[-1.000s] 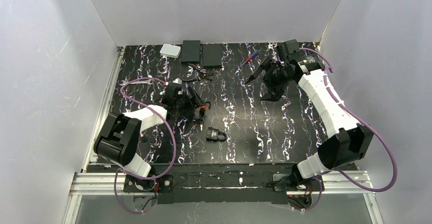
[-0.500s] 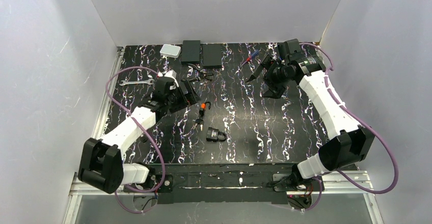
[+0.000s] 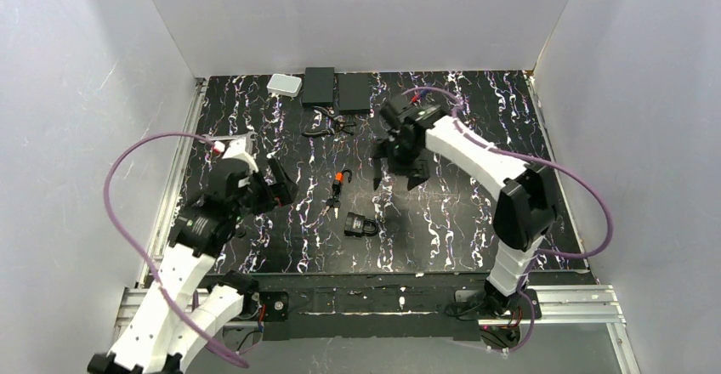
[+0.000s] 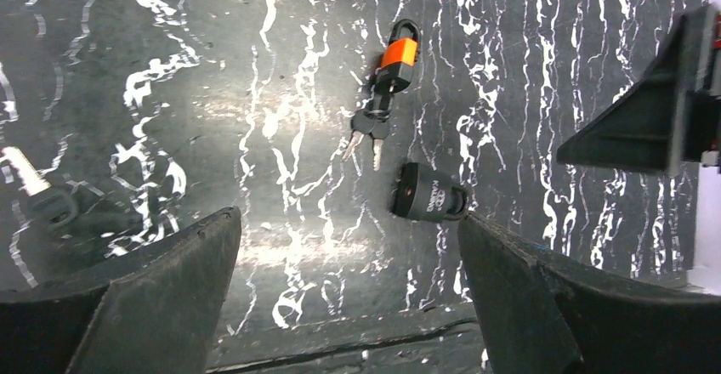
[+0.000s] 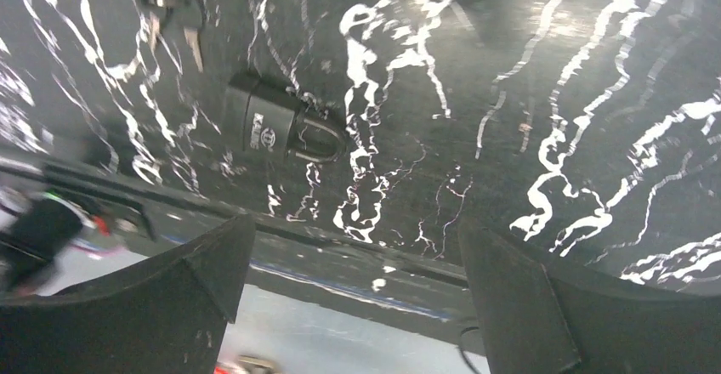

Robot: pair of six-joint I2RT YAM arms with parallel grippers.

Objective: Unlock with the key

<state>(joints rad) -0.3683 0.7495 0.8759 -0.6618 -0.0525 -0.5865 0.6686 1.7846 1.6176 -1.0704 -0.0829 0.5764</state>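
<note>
- The tiny key (image 4: 384, 83), with an orange-red and black head and thin silvery blades, is lying flat on the black, white-veined worktop (image 3: 476, 212). It is sitting near the worktop's middle, a little toward the left edge, and nothing is touching it.
- The small black padlock (image 4: 428, 197) with a metal shackle is lying on its side just beside the key, toward the near edge. A thin strip of worktop is showing between the two, so they are reading as apart.
- In the right wrist view the shackle is appearing seated in the padlock body, so the lock is being judged as not yet opened. The keyhole is not resolving clearly in any view.
- The left gripper (image 3: 281, 189) is hovering off the surface between the key and the left edge. Its jaws are spread wide and carrying nothing. In its own wrist view the key and padlock are framing up between the two fingers, ahead of them.
- The right gripper (image 3: 397, 178) is hanging over the middle of the worktop, on the far-right side of the key and padlock. Its jaws are also spread wide and empty.
- Progress, as a judgement: the task is sitting at its start, with no step showing as done.
- What is left: picking up the key, steadying the padlock, seating a blade in the keyhole, turning it, and freeing the shackle.
</note>
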